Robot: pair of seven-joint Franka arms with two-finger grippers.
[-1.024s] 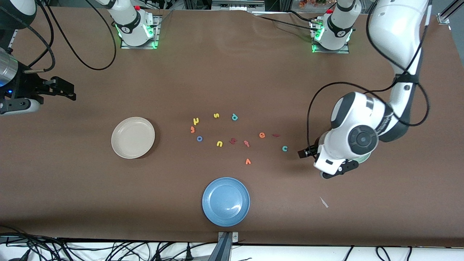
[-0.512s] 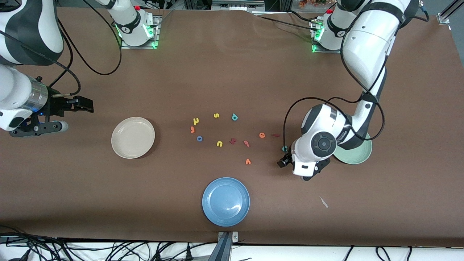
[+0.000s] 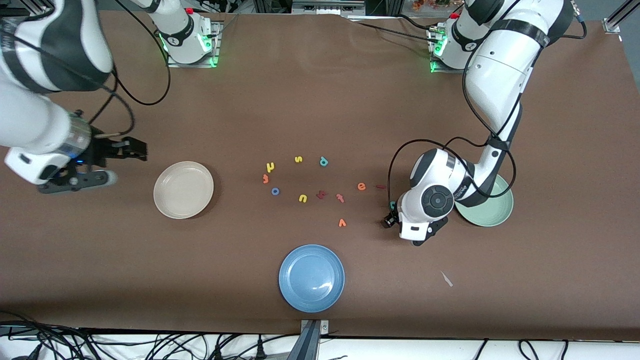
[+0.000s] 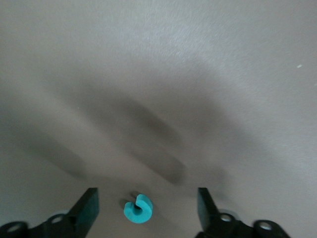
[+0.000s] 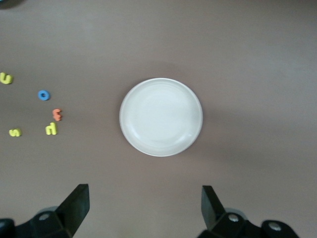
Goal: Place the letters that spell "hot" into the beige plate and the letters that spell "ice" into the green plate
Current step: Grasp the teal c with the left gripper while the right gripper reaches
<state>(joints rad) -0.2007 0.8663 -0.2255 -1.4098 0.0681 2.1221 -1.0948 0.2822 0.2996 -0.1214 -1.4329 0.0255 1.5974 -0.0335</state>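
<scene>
1. The left gripper [image 4: 147, 191] is down at the table, its fingers apart on either side of the teal "c" [image 4: 137, 209]. Neither finger touches the letter, so it has hold of nothing.
2. Clock directions follow the front view, with 12 toward the robots' bases. From the "c", the dark red "i" [image 3: 381, 186] lies at 11 o'clock and the orange "e" [image 3: 361, 186] at 10 o'clock. All three are on the table, not in a plate.
3. The green plate [image 3: 501, 214] sits at 3 o'clock from the left gripper, partly under that arm's wrist. No letters show on the part that is in view.
4. At 9 o'clock from the "c" lies the orange "t" [image 3: 340, 198]. Farther along the same line is the blue "o" [image 3: 275, 191], and the yellow "h" [image 3: 270, 166] is at 12 o'clock from the "o".
5. The beige plate [image 3: 160, 200] is at 9 o'clock from the "o", and no letters lie in it.
6. The right gripper [image 3: 137, 150] hangs over bare table at 10 o'clock from the beige plate. Its fingers are spread wide and hold nothing.
7. The blue plate [image 3: 282, 278] sits at 6 o'clock from the letters.
</scene>
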